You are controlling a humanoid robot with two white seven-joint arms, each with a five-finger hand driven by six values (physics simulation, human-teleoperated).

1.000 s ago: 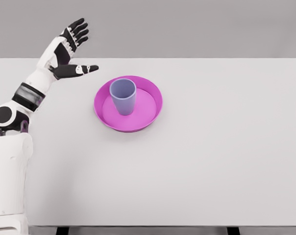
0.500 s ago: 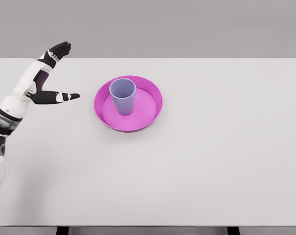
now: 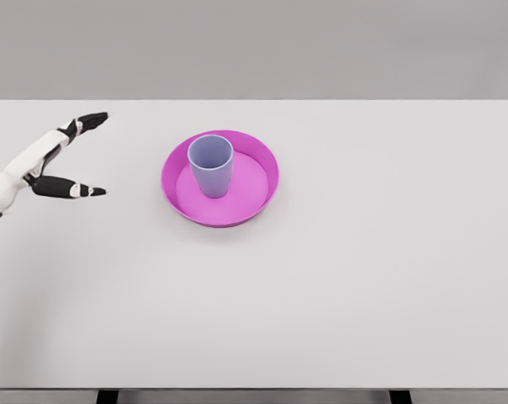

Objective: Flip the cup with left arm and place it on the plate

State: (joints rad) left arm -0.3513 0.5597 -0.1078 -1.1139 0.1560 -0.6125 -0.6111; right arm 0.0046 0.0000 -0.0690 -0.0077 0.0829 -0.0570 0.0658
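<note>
Standing upright, mouth up, the cup (image 3: 211, 165) is sitting in the plate (image 3: 258, 198). Left hand (image 3: 48, 164) is hovering well apart, fingers spread, holding nothing. Risk: any careless sweep back could be toppling the cup.

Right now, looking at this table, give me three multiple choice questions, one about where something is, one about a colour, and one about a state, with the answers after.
1. Where does the cup stand?
A. On the bare table right of the plate
B. On the plate
C. In the left hand

2. What colour is the plate?
A. Magenta
B. Green
C. Yellow

3. How is the left hand?
A. Closed around the cup
B. Curled into a fist
C. Open and holding nothing

Answers:
1. B, the cup sits upright, mouth up, inside the plate's rim.
2. A, the plate is magenta under a blue-grey cup.
3. C, its fingers are spread over the table, well left of the plate.
</note>
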